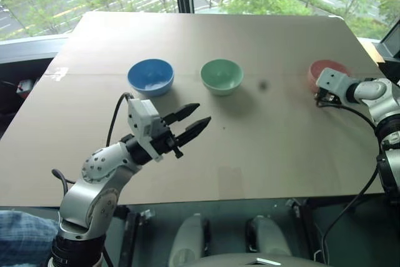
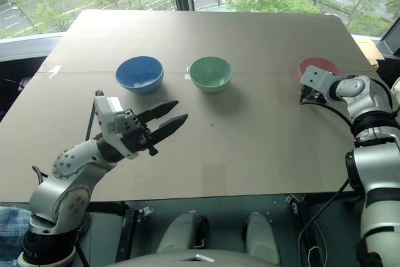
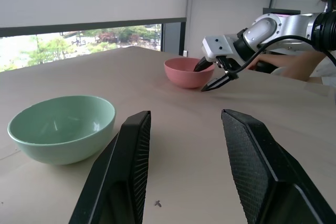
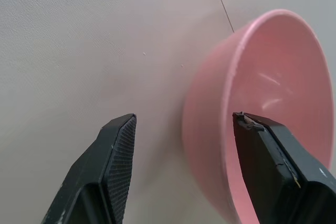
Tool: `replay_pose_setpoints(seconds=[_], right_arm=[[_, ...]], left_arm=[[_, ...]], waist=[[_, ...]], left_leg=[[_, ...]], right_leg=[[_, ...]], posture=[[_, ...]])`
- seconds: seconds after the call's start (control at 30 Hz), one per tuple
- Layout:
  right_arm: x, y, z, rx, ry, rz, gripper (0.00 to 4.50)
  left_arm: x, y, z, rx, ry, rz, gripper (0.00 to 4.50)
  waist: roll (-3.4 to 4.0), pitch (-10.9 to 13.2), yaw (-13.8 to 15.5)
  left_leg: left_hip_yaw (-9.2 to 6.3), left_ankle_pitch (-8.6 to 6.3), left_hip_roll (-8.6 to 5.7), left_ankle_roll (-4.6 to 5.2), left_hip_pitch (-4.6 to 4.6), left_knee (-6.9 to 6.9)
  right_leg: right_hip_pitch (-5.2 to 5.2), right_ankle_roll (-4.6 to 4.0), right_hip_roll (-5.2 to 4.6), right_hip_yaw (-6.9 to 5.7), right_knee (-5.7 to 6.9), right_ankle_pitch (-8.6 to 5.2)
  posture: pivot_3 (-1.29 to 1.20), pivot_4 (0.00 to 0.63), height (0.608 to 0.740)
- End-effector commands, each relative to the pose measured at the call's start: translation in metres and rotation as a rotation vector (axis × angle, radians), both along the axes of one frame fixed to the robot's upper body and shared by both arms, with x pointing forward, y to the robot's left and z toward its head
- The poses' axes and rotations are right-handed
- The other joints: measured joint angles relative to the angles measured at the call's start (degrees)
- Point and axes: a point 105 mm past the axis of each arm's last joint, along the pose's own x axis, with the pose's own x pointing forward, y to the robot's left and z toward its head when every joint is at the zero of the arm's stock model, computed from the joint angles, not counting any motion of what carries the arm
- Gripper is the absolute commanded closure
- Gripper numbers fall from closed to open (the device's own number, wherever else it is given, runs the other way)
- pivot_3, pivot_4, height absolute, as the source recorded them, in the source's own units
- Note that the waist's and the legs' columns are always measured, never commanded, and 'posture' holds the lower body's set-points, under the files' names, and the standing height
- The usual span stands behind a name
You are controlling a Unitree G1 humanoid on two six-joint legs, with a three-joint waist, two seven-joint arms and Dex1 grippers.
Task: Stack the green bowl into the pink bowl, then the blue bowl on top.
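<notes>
Pink bowl (image 4: 273, 103) sits far right on the surface (image 1: 250, 136); my right claw (image 4: 184, 145) gapes astride its rim, ungripped; my left claw (image 1: 190, 122) hovers open, empty.

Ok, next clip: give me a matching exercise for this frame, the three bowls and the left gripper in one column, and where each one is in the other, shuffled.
Things:
1. blue bowl
2. green bowl
3. pink bowl
4. left gripper

Places or states:
A. its rim sits between the open fingers of the right gripper
B. middle of the row of three
C. open, above bare table, holding nothing
D. robot's-left end of the row

Pairs: 1-D, 2-B, 3-A, 4-C
</notes>
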Motion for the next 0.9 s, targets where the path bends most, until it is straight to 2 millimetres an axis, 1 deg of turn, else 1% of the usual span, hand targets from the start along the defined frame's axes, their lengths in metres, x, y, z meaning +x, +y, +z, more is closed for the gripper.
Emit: replay_pose_setpoints(seconds=[0.03, 0.13, 0.17, 0.23, 0.4, 0.5, 0.6, 0.67, 0.73, 0.8, 0.83, 0.9], right_arm=[[0.007, 0.001, 0.019, -0.02, -0.061, 0.002, 2.16], [0.008, 0.005, 0.018, -0.023, -0.059, 0.012, 3.5], [0.008, 0.005, 0.017, -0.023, -0.057, 0.015, 3.63], [0.008, 0.007, 0.016, -0.021, -0.055, 0.02, 4.42], [0.007, 0.008, 0.014, -0.027, -0.038, 0.031, 4.47], [0.006, 0.012, 0.017, -0.01, -0.041, 0.063, 4.47], [0.0, 0.024, 0.02, 0.021, -0.009, 0.163, 4.47], [-0.007, 0.036, 0.019, 0.048, 0.048, 0.253, 4.47], [-0.021, 0.053, 0.017, 0.083, 0.137, 0.361, 4.47], [-0.04, 0.073, 0.018, 0.109, 0.196, 0.476, 4.47], [-0.055, 0.089, 0.019, 0.11, 0.229, 0.558, 4.47], [-0.082, 0.111, 0.019, 0.108, 0.281, 0.667, 4.47]], left_arm=[[-0.002, -0.001, 0.006, 0.004, -0.042, -0.007, 2.15], [-0.004, -0.001, 0.006, 0.0, -0.044, 0.001, 2.15], [-0.004, -0.001, 0.005, 0.0, -0.044, 0.002, 2.15], [-0.005, 0.0, 0.005, -0.004, -0.042, 0.008, 2.15], [-0.005, 0.0, 0.004, -0.01, -0.045, 0.015, 2.15], [-0.004, 0.001, 0.005, -0.012, -0.051, 0.02, 2.15], [-0.003, 0.002, 0.005, -0.014, -0.053, 0.024, 2.15], [-0.003, 0.003, 0.004, -0.016, -0.055, 0.027, 2.15], [-0.002, 0.003, 0.003, -0.016, -0.06, 0.029, 2.15], [-0.002, 0.005, 0.004, -0.014, -0.064, 0.031, 2.15], [-0.001, 0.007, 0.003, -0.007, -0.066, 0.034, 2.15], [0.0, 0.011, 0.002, 0.001, -0.066, 0.04, 2.15]], waist=[[0.01, 0.01, -0.02], [0.02, 0.01, -0.19], [0.02, 0.01, -0.26], [0.04, 0.02, -0.29], [0.07, 0.04, -0.22], [0.08, 0.05, -0.27], [0.09, 0.06, -0.29], [0.1, 0.06, -0.27], [0.1, 0.06, -0.16], [0.1, 0.06, -0.03], [0.1, 0.06, 0.1], [0.11, 0.06, 0.16]], left_leg=[[0.0, 0.0, 0.0, 0.0, -0.01, -0.01], [-0.01, 0.0, 0.0, -0.01, -0.01, -0.03], [-0.01, 0.0, 0.0, -0.01, 0.0, -0.03], [-0.01, 0.0, 0.01, -0.01, 0.0, -0.03], [-0.01, 0.0, 0.01, -0.02, 0.0, -0.04], [-0.01, 0.0, 0.01, -0.02, 0.0, -0.04], [-0.01, 0.01, 0.01, -0.02, 0.0, -0.05], [-0.01, 0.01, 0.02, -0.02, 0.0, -0.05], [-0.01, 0.0, 0.03, -0.02, 0.0, -0.05], [-0.11, 0.0, 0.04, -0.02, -0.04, -0.06], [-0.14, 0.0, 0.05, -0.02, -0.06, -0.06], [-0.25, 0.0, 0.05, -0.03, -0.1, -0.06]], right_leg=[[0.0, 0.0, 0.0, -0.01, -0.02, 0.0], [0.0, 0.0, 0.0, -0.02, -0.03, 0.0], [0.0, 0.0, 0.0, -0.02, -0.04, 0.0], [0.0, 0.0, 0.0, -0.02, -0.03, 0.0], [-0.01, 0.0, 0.0, -0.02, -0.03, 0.0], [-0.01, 0.0, 0.0, -0.01, -0.04, 0.0], [-0.02, 0.0, 0.0, -0.02, -0.03, 0.0], [-0.02, 0.01, 0.0, -0.01, -0.04, 0.0], [-0.01, 0.01, 0.0, -0.01, -0.04, 0.01], [0.02, 0.01, -0.01, -0.1, -0.08, 0.01], [0.02, 0.01, -0.03, -0.14, -0.07, 0.01], [0.02, 0.01, -0.07, -0.26, -0.06, 0.01]], posture=[[0.0, 0.15, 0.74], [0.0, 0.15, 0.74], [0.0, 0.15, 0.74], [0.0, 0.15, 0.74], [0.0, 0.15, 0.74], [0.0, 0.15, 0.74], [0.0, 0.15, 0.74], [0.0, 0.15, 0.74], [0.0, 0.15, 0.74], [0.0, 0.15, 0.74], [0.0, 0.15, 0.74], [0.0, 0.15, 0.74]])
